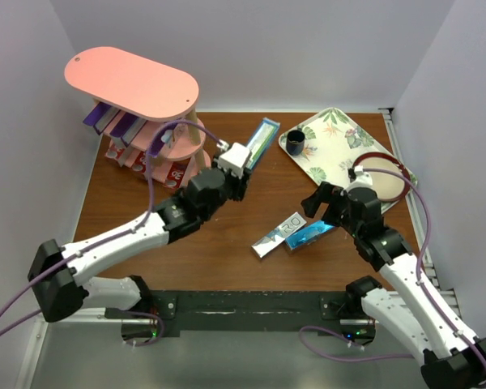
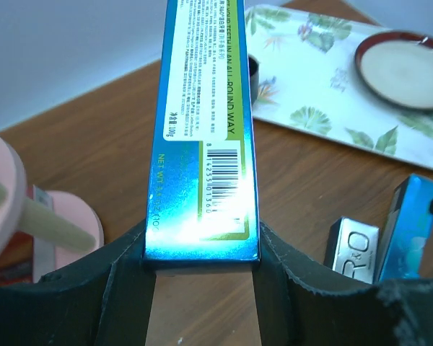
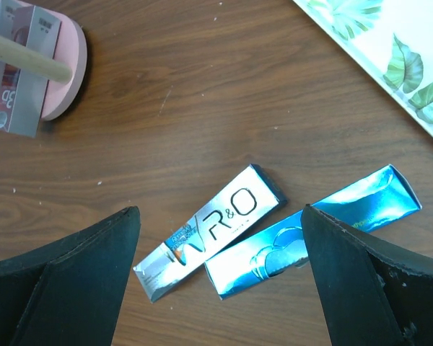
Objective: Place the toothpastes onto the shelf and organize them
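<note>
Holding a teal carton clamped in the left gripper, just right of the shelf; best slid in level beside the purple cartons.

On left wrist, legible: "ALL-ROUND WAY", "NET WT", barcode.

On right wrist: right gripper gaping, empty, above silver carton, marked "R&O", and blue carton, both lying on table.

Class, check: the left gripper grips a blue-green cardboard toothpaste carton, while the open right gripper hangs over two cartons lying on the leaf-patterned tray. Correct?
No: the silver carton and glossy blue carton lie on the brown wooden table, off the tray; right wrist view.
</note>
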You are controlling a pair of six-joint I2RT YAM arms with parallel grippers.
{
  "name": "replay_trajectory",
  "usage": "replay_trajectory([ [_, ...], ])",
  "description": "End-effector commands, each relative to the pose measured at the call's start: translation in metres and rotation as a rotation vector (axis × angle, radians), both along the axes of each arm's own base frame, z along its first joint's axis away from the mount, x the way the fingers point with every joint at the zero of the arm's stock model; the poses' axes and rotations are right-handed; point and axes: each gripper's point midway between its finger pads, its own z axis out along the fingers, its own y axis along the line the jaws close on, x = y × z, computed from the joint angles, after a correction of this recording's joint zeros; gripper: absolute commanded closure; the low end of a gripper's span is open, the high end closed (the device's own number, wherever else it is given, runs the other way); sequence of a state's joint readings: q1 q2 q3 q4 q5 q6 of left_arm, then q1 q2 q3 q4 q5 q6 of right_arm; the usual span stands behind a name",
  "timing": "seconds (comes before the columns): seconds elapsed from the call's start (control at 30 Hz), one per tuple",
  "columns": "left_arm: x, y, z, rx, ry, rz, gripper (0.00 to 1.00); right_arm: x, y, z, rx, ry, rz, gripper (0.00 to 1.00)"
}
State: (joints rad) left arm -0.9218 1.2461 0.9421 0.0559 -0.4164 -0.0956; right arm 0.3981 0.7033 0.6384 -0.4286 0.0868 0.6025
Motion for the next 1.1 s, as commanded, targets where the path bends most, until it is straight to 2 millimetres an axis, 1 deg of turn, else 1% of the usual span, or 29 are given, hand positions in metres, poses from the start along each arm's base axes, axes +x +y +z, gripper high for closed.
replay_trajectory([
  [0.0, -0.009, 0.010, 0.083, -0.004, -0.002, -0.142, 0.60, -0.004, -0.004, 0.023, -0.023, -0.045, 0.015, 0.02],
  [0.03, -0.011, 0.017, 0.084, 0.022, 0.025, -0.141, 0.60, -0.006, -0.006, 0.023, -0.025, -0.042, 0.013, 0.02],
  [0.07, -0.006, 0.025, 0.094, 0.027, 0.019, -0.125, 0.60, -0.006, -0.006, 0.024, -0.028, -0.045, 0.015, 0.01],
  [0.1, -0.005, 0.028, 0.119, 0.007, -0.010, -0.127, 0.60, -0.007, -0.007, 0.025, -0.030, -0.047, 0.017, 0.01],
  [0.13, -0.005, 0.035, 0.119, 0.030, 0.007, -0.120, 0.60, -0.008, -0.008, 0.025, -0.034, -0.045, 0.015, 0.01],
  [0.17, -0.003, 0.040, 0.127, 0.030, 0.003, -0.112, 0.60, -0.009, -0.008, 0.025, -0.036, -0.046, 0.016, 0.01],
  [0.2, 0.003, 0.048, 0.145, 0.012, -0.014, -0.098, 0.60, -0.009, -0.008, 0.025, -0.036, -0.044, 0.021, 0.01],
  [0.27, 0.006, 0.058, 0.153, 0.014, 0.002, -0.091, 0.61, -0.010, -0.007, 0.024, -0.035, -0.042, 0.027, 0.01],
  [0.3, 0.013, 0.069, 0.166, -0.008, -0.012, -0.080, 0.61, -0.011, -0.006, 0.023, -0.033, -0.038, 0.029, 0.01],
  [0.37, 0.020, 0.084, 0.173, -0.018, -0.011, -0.059, 0.61, -0.012, -0.005, 0.024, -0.029, -0.038, 0.034, 0.01],
  [0.4, 0.027, 0.098, 0.186, -0.035, -0.029, -0.036, 0.61, -0.012, -0.006, 0.024, -0.029, -0.040, 0.034, 0.02],
  [0.43, 0.027, 0.106, 0.191, -0.039, -0.031, -0.023, 0.61, -0.012, -0.005, 0.024, -0.029, -0.040, 0.039, 0.01],
  [0.47, 0.033, 0.121, 0.197, -0.022, -0.050, 0.005, 0.61, -0.012, -0.005, 0.024, -0.032, -0.041, 0.043, 0.01],
  [0.5, 0.033, 0.128, 0.210, -0.031, -0.077, 0.013, 0.61, -0.012, -0.004, 0.025, -0.032, -0.042, 0.046, 0.01],
  [0.53, 0.036, 0.136, 0.213, -0.028, -0.084, 0.032, 0.61, -0.012, -0.004, 0.025, -0.036, -0.042, 0.052, 0.02],
  [0.57, 0.043, 0.157, 0.216, -0.016, -0.093, 0.086, 0.61, -0.012, -0.003, 0.025, -0.037, -0.042, 0.056, 0.01],
  [0.6, 0.048, 0.169, 0.221, -0.015, -0.101, 0.118, 0.61, -0.012, -0.002, 0.025, -0.035, -0.040, 0.065, 0.02],
  [0.63, 0.052, 0.180, 0.221, -0.009, -0.099, 0.146, 0.61, -0.011, 0.000, 0.024, -0.033, -0.036, 0.074, 0.01],
  [0.67, 0.060, 0.202, 0.219, -0.002, -0.099, 0.205, 0.61, -0.011, 0.002, 0.026, -0.029, -0.038, 0.083, 0.01],
  [0.73, 0.071, 0.221, 0.216, -0.005, -0.101, 0.238, 0.61, -0.010, 0.008, 0.024, -0.022, -0.023, 0.110, 0.01],
  [0.77, 0.078, 0.242, 0.213, 0.007, -0.100, 0.286, 0.60, -0.008, 0.009, 0.025, -0.022, -0.023, 0.110, 0.01],
  [0.8, 0.086, 0.250, 0.208, 0.013, -0.091, 0.295, 0.59, -0.009, 0.014, 0.026, -0.008, -0.017, 0.136, 0.01],
  [0.83, 0.091, 0.254, 0.210, 0.015, -0.101, 0.296, 0.59, -0.010, 0.020, 0.023, 0.004, 0.005, 0.164, 0.01],
  [0.87, 0.100, 0.281, 0.211, 0.020, -0.102, 0.350, 0.58, -0.010, 0.025, 0.025, 0.020, 0.011, 0.183, 0.02],
  [0.9, 0.103, 0.282, 0.212, 0.012, -0.105, 0.313, 0.57, -0.011, 0.029, 0.025, 0.032, 0.020, 0.200, 0.02],
  [0.93, 0.107, 0.289, 0.216, 0.006, -0.124, 0.307, 0.57, -0.012, 0.036, 0.025, 0.049, 0.038, 0.238, 0.02],
  [0.97, 0.108, 0.308, 0.220, 0.004, -0.137, 0.332, 0.57, -0.013, 0.039, 0.024, 0.057, 0.050, 0.251, 0.02],
  [1.03, 0.115, 0.318, 0.221, 0.002, -0.155, 0.296, 0.56, -0.013, 0.045, 0.021, 0.064, 0.075, 0.280, 0.02],
  [1.07, 0.119, 0.333, 0.217, 0.007, -0.151, 0.317, 0.56, -0.012, 0.046, 0.019, 0.059, 0.083, 0.287, 0.02],
])
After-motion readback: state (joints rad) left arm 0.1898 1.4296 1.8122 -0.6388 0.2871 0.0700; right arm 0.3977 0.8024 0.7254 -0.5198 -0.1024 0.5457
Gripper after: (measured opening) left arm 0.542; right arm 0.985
